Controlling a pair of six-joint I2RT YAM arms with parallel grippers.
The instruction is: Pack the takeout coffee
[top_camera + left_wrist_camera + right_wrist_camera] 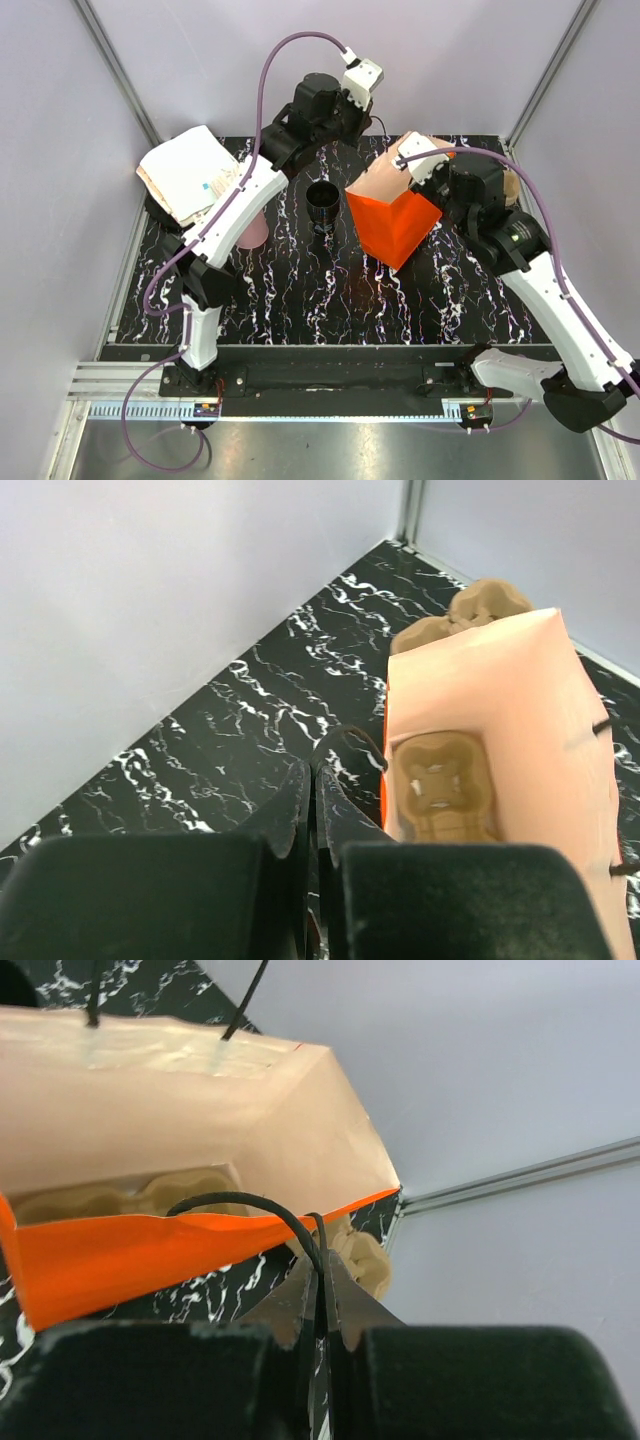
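The orange paper bag (393, 222) stands open at mid-right of the table, with a tan pulp cup carrier (440, 780) lying inside it. A small black cup (322, 205) stands just left of the bag. Its top is dark and round, and I cannot tell whether it has a lid. No second black cup is in view. My right gripper (320, 1260) is shut on the bag's black cord handle (250, 1208) at the bag's right rim (432, 180). My left gripper (312, 770) is shut at the bag's far-left rim (358, 132), with the other cord handle (352, 734) arching from its tips.
A pink cup (254, 232) stands left of the black cup, partly under my left arm. A stack of white paper (185, 170) lies at the far left. More tan pulp carriers (511, 186) sit behind the bag at the back right corner. Grey walls enclose the table.
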